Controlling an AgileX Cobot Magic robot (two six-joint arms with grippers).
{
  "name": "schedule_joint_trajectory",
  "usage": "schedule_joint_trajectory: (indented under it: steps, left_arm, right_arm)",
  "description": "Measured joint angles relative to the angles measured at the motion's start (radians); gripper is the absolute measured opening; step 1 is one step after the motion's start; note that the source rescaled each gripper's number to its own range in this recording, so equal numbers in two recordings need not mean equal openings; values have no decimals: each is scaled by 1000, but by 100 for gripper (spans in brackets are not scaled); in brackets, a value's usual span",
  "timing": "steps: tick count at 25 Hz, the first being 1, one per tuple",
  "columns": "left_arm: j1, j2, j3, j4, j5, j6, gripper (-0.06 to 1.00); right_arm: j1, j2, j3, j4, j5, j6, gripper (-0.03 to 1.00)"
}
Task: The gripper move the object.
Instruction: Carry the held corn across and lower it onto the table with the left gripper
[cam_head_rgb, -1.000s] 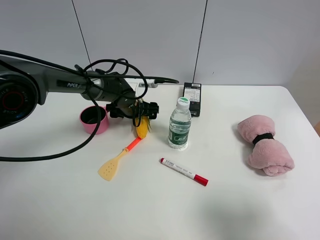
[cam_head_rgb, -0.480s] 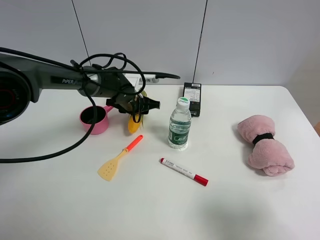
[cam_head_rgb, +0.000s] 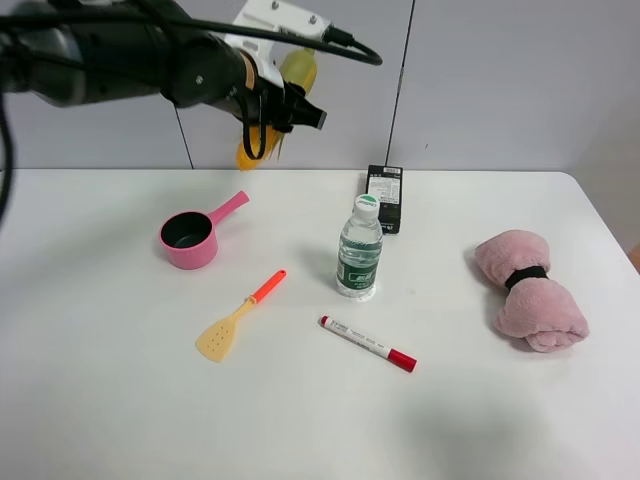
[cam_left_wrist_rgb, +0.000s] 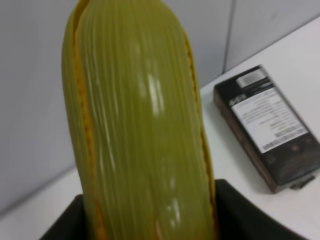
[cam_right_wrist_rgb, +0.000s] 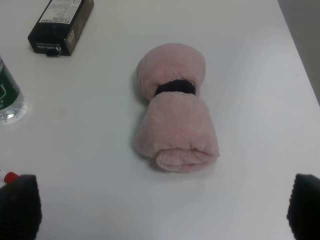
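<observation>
White matte table (cam_head_rgb: 120, 420), evenly lit, runs back to a pale grey panelled wall (cam_head_rgb: 500, 80) with thin dark vertical seams; the table's far right corner is rounded. Left gripper (cam_head_rgb: 283, 108) is high above the table's back edge, in front of the wall, jaws closed on the corn cob (cam_head_rgb: 299, 68). The cob hangs tilted in the air, clear of the table, greenish end above the jaws, orange end below. In the left wrist view the cob's green husk (cam_left_wrist_rgb: 145, 125) with orange seams fills the middle of the frame from top to bottom, black jaw edges at both sides of its base. Right gripper (cam_right_wrist_rgb: 162, 210) has its jaws wide apart, nothing between them, over the table near a pink rolled towel (cam_right_wrist_rgb: 175, 110) with a black band. On the table: pink handled cup (cam_head_rgb: 188, 238) at the left, yellow spatula (cam_head_rgb: 238, 318) in front of it, water bottle (cam_head_rgb: 359, 250) upright mid-table, black box (cam_head_rgb: 384, 197) flat just behind the bottle, red-capped marker (cam_head_rgb: 368, 343) in front of the bottle, towel well apart at the right
</observation>
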Motion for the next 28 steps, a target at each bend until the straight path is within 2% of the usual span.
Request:
schedule_joint_trajectory:
  steps: [6, 14, 19, 22, 28]
  left_arm:
    - [-112, -196, 0, -96, 172, 326, 2]
    - [-302, -261, 0, -329, 434, 790, 2]
    - [-367, -231, 0, -454, 475, 1073, 2]
    - [-376, -181, 0, -509, 473, 1162, 2]
    - [-377, -56, 0, -575, 430, 1185, 2]
  right_arm:
    - [0, 0, 0, 0, 0, 0, 100]
    - [0, 0, 0, 0, 0, 0, 100]
    - [0, 0, 0, 0, 0, 0, 100]
    - [0, 0, 0, 0, 0, 0, 100]
    - [0, 0, 0, 0, 0, 0, 100]
